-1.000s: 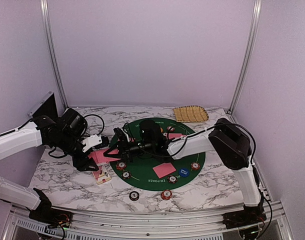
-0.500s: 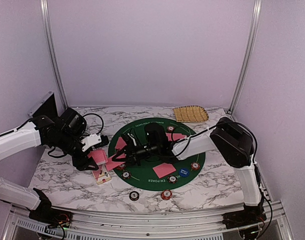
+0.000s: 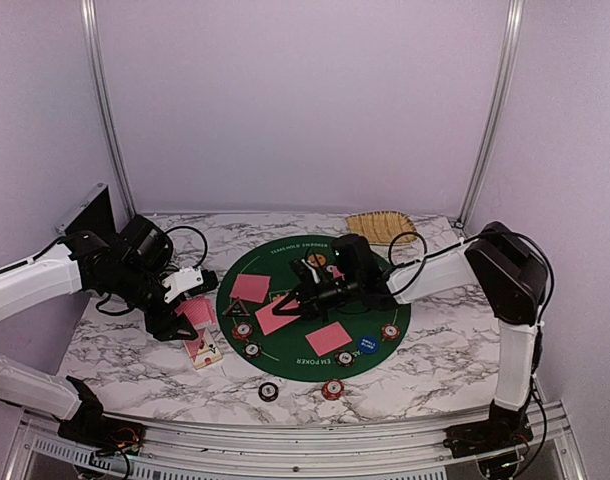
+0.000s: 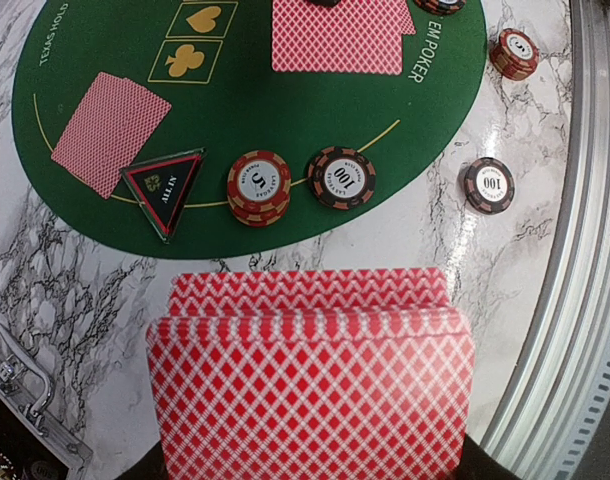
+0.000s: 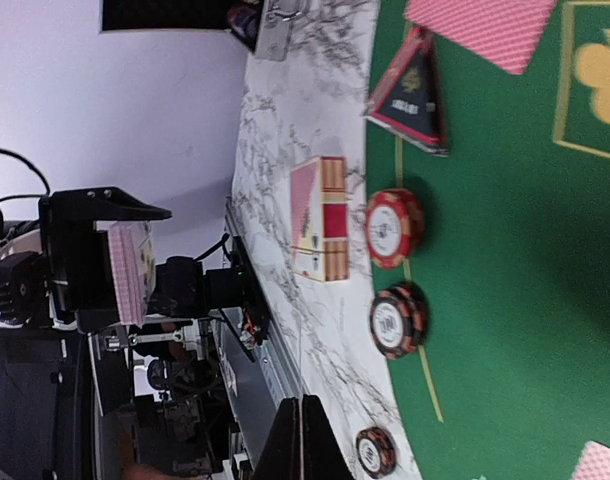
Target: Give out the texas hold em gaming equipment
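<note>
My left gripper (image 3: 188,310) hovers over the marble left of the mat, shut on a deck of red-backed cards (image 4: 310,390) that hides its fingers. The right gripper (image 3: 288,308) is over the mat's left half, shut on a single red-backed card (image 3: 273,320); in the right wrist view its fingers (image 5: 285,445) press together with a thin pale edge between them. Three cards (image 3: 250,288) (image 3: 328,338) lie face down on the mat. By its near-left rim sit a black triangle button (image 4: 165,185), a red chip (image 4: 258,187) and a dark chip (image 4: 341,177).
The round green mat (image 3: 385,300) fills the table's middle. A card box (image 3: 203,350) lies on the marble under the left gripper. A dark chip (image 3: 269,391) and a red chip (image 3: 332,388) sit near the front edge, and a blue button (image 3: 367,343) on the mat. The woven tray (image 3: 382,227) stands at the back right.
The right gripper has drawn back from the deck, moving right over the mat with one card, and its jaws have closed. The left arm with the deck stays still.
</note>
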Controlling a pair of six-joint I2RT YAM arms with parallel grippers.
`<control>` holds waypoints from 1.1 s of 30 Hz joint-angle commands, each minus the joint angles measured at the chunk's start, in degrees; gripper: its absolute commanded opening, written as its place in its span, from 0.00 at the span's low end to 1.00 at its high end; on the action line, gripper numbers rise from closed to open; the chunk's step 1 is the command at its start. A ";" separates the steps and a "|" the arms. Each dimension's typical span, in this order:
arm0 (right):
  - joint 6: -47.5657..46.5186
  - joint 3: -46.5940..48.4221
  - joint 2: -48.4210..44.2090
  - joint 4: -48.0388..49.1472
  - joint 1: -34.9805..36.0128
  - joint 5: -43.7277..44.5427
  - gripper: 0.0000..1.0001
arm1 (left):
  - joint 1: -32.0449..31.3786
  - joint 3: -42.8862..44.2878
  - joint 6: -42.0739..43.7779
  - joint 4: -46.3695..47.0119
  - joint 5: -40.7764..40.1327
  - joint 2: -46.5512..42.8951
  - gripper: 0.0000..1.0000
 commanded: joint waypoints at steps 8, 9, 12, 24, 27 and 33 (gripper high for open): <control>-21.36 -4.59 -4.02 -25.75 -8.29 5.96 0.00 | 0.12 0.45 0.33 0.83 1.08 -1.34 0.00; -22.01 -4.84 -4.04 -26.41 -8.52 6.48 0.00 | 0.12 0.50 0.33 0.75 1.10 -1.24 0.00; -24.01 -4.75 -3.34 -28.99 -8.61 8.15 0.03 | 0.12 0.58 0.33 0.76 1.13 -1.11 0.00; -31.45 -1.64 -7.05 -42.88 -8.67 21.08 0.43 | 0.12 0.63 0.25 0.49 1.47 -1.27 0.00; -32.60 -0.93 -7.88 -46.13 -8.69 24.83 0.46 | 0.12 0.69 0.24 0.53 1.57 -1.24 0.00; -34.54 2.27 -10.15 -51.49 -8.32 33.76 0.46 | 0.12 0.55 0.33 0.40 1.57 -1.42 0.00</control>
